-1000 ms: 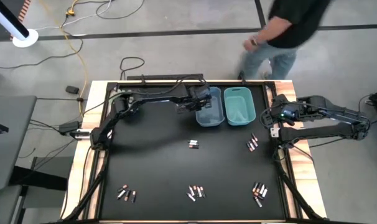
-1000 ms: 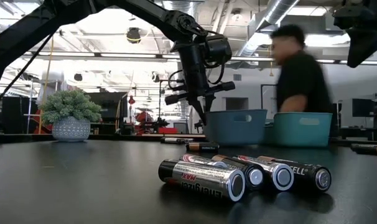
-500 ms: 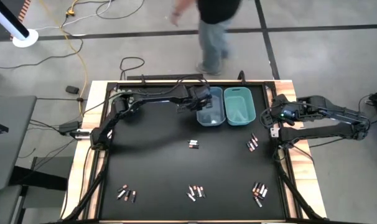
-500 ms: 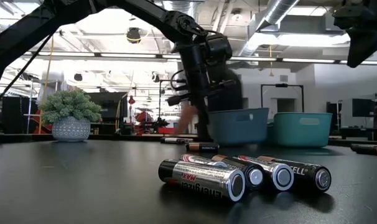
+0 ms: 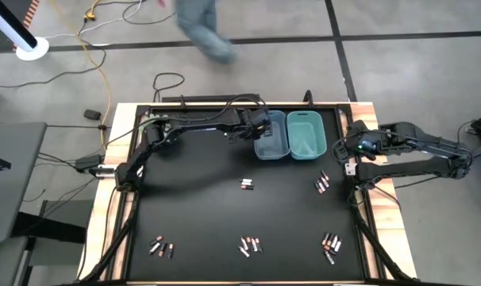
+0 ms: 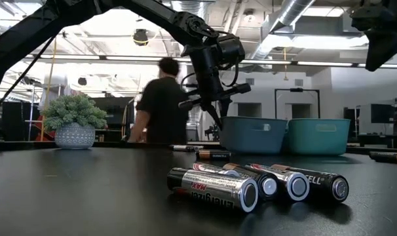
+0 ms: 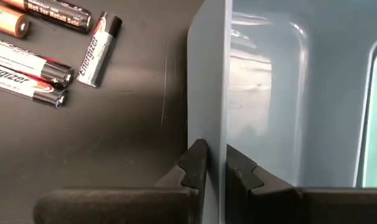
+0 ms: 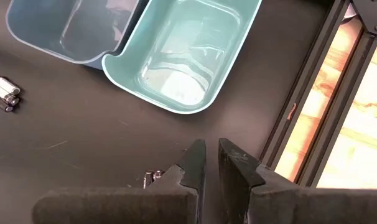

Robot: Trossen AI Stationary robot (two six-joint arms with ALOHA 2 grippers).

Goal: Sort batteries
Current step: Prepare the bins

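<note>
Left pincer at far side of black desk, fingers clamped on side wall of grey-blue rectangular plastic bin. Teal rectangular plastic bin touches it on the right. Small cylindrical batteries lie loose on desk: one small group mid-desk, three groups along near edge, one near right edge below teal bin. Right pincer idle at desk's right edge, fingers nearly together, holding nothing. Person walking behind desk.
</note>
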